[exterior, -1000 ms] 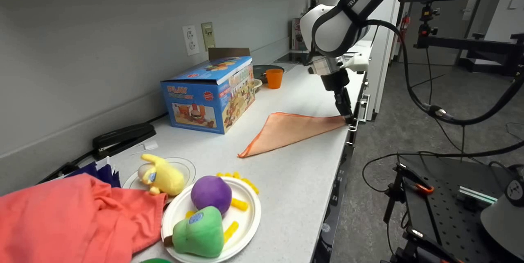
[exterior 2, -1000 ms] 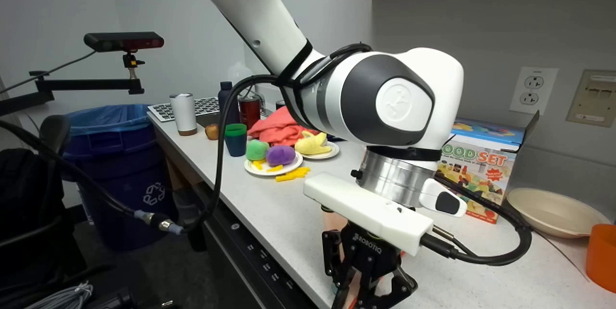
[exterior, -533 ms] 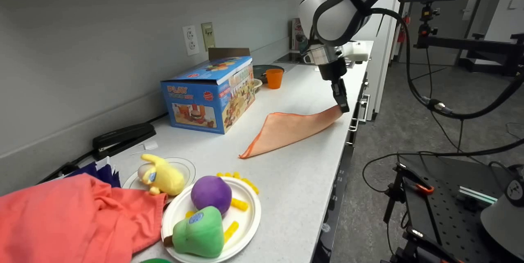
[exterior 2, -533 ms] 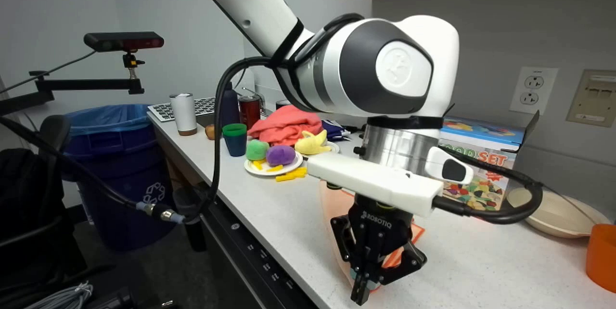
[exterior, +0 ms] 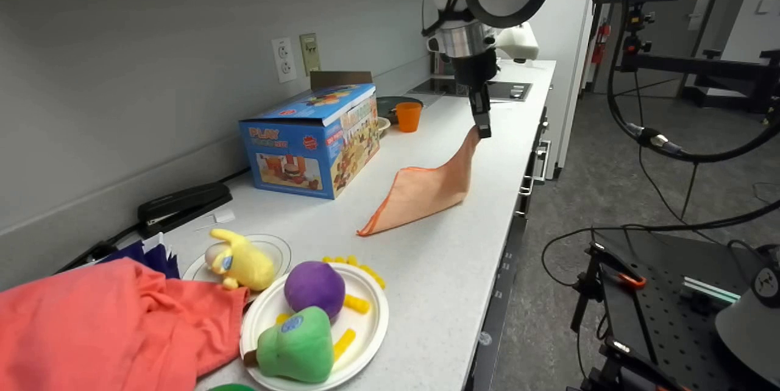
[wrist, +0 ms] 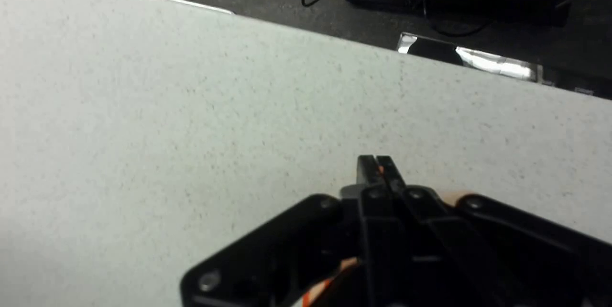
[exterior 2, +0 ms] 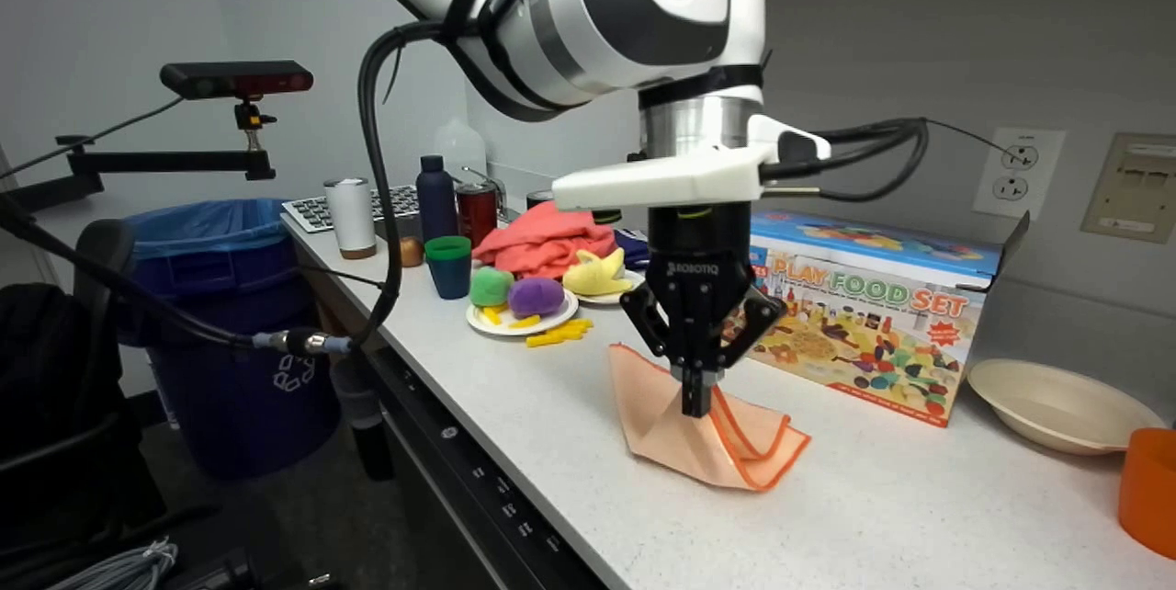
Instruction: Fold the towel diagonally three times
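The towel (exterior: 420,199) is peach with an orange edge and is folded over on itself. It lies partly on the white counter, with one corner lifted up; it also shows in an exterior view (exterior 2: 666,434). My gripper (exterior: 482,130) is shut on that raised corner and holds it above the counter, fingers pointing down, in both exterior views (exterior 2: 696,399). In the wrist view the gripper (wrist: 375,159) has its fingertips nearly together, with a bit of orange edge between them. A strip of towel (wrist: 316,290) shows below the fingers; most of it is hidden there.
A play food box (exterior: 350,147) stands by the wall beside the towel. A white plate (exterior: 379,330) with plush toys and a red cloth (exterior: 109,324) lie farther along. An orange cup (exterior 2: 1148,489) and beige bowl (exterior 2: 1057,402) stand near the wall. The counter edge (wrist: 311,32) drops to the floor.
My gripper has risen and moved from the counter's front edge inward toward the wall, carrying the towel corner up. The far part of the towel stays flat on the counter.
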`<state>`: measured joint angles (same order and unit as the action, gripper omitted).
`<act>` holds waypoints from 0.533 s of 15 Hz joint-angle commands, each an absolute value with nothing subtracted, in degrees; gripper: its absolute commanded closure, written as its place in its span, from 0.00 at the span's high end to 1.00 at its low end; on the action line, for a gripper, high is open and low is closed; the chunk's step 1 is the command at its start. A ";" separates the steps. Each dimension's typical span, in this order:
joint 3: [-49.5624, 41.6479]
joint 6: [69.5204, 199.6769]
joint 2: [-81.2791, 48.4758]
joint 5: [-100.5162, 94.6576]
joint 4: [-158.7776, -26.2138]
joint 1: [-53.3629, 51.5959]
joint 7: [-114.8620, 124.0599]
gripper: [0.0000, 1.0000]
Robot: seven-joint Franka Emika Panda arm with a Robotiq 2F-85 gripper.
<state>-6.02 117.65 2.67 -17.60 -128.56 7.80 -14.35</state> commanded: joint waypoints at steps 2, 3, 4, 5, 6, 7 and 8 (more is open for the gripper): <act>-2.76 122.84 5.40 -19.49 -129.81 4.11 -9.44 0.01; -1.81 124.50 5.64 -19.64 -130.32 3.23 -8.22 0.01; -1.12 126.07 5.42 -19.76 -130.50 2.62 -7.30 0.01; -0.49 127.25 5.13 -19.52 -130.74 2.02 -6.79 0.01; 0.14 128.65 4.70 -19.24 -131.08 1.36 -6.10 0.01; 0.71 129.68 4.32 -19.11 -131.44 0.78 -5.58 0.01; 1.16 130.72 4.13 -19.01 -131.87 0.31 -5.48 0.01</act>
<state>0.31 127.53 4.02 -18.37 -130.24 1.69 -6.96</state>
